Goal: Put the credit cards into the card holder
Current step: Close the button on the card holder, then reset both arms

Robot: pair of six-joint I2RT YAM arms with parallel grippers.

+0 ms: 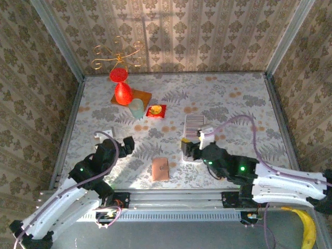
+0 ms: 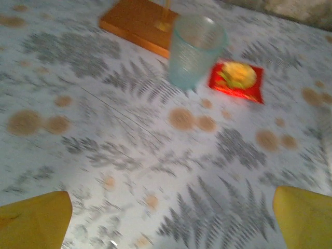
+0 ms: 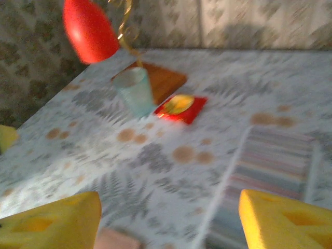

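Note:
The card holder point(image 1: 160, 169), a flat pinkish-tan wallet, lies near the table's front edge between the two arms; its corner point(image 3: 111, 239) shows low in the right wrist view. The credit cards are in the clear tray. My left gripper point(image 1: 128, 146) hovers left of the wallet, and its yellow fingers point(image 2: 31, 220) stand wide apart over bare patterned cloth, open with nothing between them point(image 2: 168, 228). My right gripper point(image 1: 188, 150) sits just right of the wallet at the near end of the clear tray. It is open and empty point(image 3: 168, 223), with its fingers point(image 3: 285, 220) well apart.
A long clear tray point(image 1: 193, 124) with striped ribbed rows point(image 3: 277, 155) lies ahead of the right gripper. Farther back stand a pale blue cup point(image 1: 136, 108), a red square with a yellow piece point(image 1: 156, 110), a red glass hanging from a gold stand with a wooden base point(image 1: 142, 96), and walls around.

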